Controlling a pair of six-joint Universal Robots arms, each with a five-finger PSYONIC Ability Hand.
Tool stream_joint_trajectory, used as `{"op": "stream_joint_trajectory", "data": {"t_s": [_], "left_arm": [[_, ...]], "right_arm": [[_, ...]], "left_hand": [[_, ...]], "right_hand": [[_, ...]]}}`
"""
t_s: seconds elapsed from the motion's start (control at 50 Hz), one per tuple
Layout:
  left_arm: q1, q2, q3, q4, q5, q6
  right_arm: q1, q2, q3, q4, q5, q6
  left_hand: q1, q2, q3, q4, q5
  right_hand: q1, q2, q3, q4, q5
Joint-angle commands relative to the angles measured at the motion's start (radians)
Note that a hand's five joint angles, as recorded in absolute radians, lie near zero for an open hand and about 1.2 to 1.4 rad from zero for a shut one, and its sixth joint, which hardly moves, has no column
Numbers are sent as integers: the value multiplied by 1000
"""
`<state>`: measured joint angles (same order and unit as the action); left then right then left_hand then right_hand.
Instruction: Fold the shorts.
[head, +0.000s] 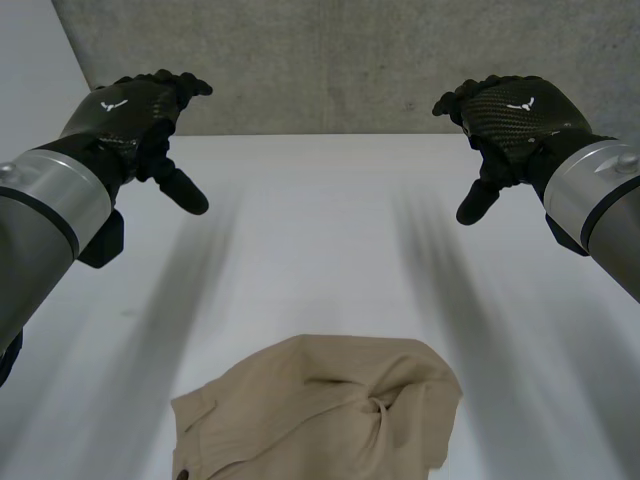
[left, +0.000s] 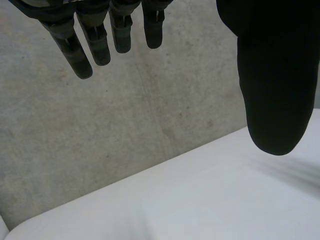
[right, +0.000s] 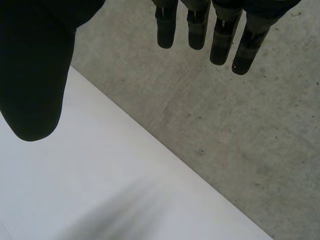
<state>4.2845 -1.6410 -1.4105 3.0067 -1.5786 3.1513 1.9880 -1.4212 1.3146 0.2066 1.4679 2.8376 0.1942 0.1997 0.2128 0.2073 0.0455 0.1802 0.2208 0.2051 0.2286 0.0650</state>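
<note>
In head view, shorts (head: 320, 410) lie crumpled; wrist views show left robot hand (left: 272, 75), right robot hand (right: 35, 65) spread.

The tan shorts (head: 320, 410) are cut off by the head view's lower edge, hiding their near part.

No words, numbers or brand names can be read anywhere in the pictures. One sign is a small white emblem (head: 113, 104), shaped like a pair of spread wings, on the back of the left hand (head: 138, 122) in the upper left of the frame. A second emblem (head: 519, 104) of the same shape sits on the back of the right hand (head: 508, 128) in the upper right.
</note>
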Motion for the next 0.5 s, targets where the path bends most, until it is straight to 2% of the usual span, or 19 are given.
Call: {"op": "stream_joint_trajectory", "data": {"t_s": [0.02, 0.08, 0.16, 0.24, 0.38, 0.46, 0.48, 0.5], "left_arm": [[-67, -36, 4, -106, 75, 82], [-112, -72, -4, -191, 129, 197], [-192, -123, -39, -253, 152, 312], [-271, -169, -73, -247, 155, 371], [-339, -281, -105, -223, 152, 391], [-354, -318, -94, -166, 132, 389], [-353, -321, -90, -123, 120, 389], [-354, -321, -90, -97, 112, 389]], "right_arm": [[-1, 1, -2, 1, 2, -7], [0, 4, 0, 1, 2, -30], [0, 14, 2, 2, 3, -55], [0, 25, 9, 2, 3, -69], [0, 36, 9, 2, 3, -70], [0, 36, 11, 2, 3, -70], [0, 36, 11, 2, 3, -70], [0, 36, 11, 2, 3, -70]], "left_hand": [[34, 28, 15, 21, 8], [19, 14, 1, 6, -7], [22, 17, 4, 9, -4], [25, 20, 7, 12, -1], [40, 34, 21, 27, 14], [394, 388, 375, 381, 368], [738, 733, 719, 725, 712], [936, 931, 918, 923, 910]], "right_hand": [[-6, -46, -31, -54, -65], [-6, -46, -31, -54, -65], [-6, -46, -31, -54, -65], [-6, -46, -31, -54, -65], [-6, -46, -31, -54, -65], [-6, -46, -31, -54, -65], [-6, -46, -31, -54, -65], [-6, -46, -31, -54, -65]]}}
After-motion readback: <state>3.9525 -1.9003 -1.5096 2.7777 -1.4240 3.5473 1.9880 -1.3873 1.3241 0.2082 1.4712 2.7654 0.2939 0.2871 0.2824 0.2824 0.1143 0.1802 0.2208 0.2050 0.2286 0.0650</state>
